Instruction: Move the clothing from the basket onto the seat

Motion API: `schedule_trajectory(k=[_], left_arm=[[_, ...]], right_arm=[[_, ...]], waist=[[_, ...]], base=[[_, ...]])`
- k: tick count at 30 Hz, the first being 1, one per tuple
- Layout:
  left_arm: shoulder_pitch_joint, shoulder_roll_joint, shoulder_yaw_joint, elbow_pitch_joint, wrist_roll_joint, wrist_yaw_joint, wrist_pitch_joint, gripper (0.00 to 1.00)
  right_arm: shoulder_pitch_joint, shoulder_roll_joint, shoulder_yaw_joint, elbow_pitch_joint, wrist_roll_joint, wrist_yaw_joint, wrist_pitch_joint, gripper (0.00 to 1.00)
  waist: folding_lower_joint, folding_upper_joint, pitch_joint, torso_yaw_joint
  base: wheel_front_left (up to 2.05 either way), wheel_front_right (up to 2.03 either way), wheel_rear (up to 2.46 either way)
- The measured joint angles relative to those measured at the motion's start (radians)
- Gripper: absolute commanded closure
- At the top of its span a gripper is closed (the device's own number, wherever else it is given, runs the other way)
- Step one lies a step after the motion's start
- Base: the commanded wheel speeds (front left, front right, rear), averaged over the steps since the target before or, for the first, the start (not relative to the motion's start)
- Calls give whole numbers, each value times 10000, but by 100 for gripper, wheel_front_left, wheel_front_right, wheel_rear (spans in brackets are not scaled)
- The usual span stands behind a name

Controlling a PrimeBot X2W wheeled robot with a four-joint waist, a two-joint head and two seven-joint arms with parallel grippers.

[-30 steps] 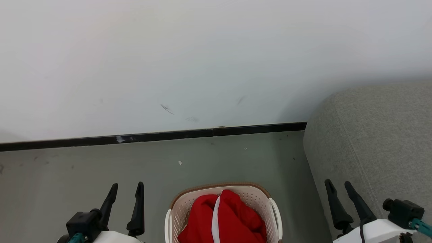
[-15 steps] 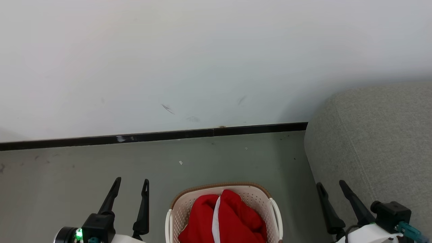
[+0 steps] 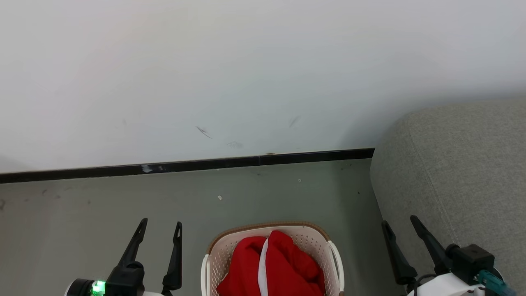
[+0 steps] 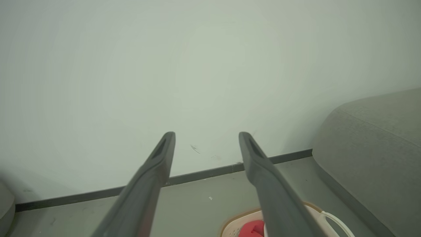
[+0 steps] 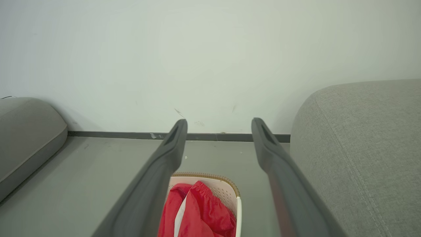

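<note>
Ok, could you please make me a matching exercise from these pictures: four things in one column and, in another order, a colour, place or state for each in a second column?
Things
1. clothing
2. basket
3. seat
4. left gripper

Descriptions
A. open, holding nothing
B. cream-white, standing on the floor
C. grey, to the right of the basket
D. red, lying in the basket

Pairs: 1-D, 2-B, 3-C, 4-A

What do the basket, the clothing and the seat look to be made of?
Basket: likely moulded plastic, cream, perforated walls, brown woven-look rim.
Clothing: soft red fabric, creased, white stripe.
Seat: grey woven upholstery, matte, stitched seam.
</note>
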Motion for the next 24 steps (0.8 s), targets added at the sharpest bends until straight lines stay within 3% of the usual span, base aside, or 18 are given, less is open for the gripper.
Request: schedule_trajectory(k=[24], left_arm=[[0,-132,268,94,-31,-58,0,0]], right_arm=[[4,2,46,-4,13,0,0,0]], waist=[[-1,0,38,-56]], base=[[0,0,0]])
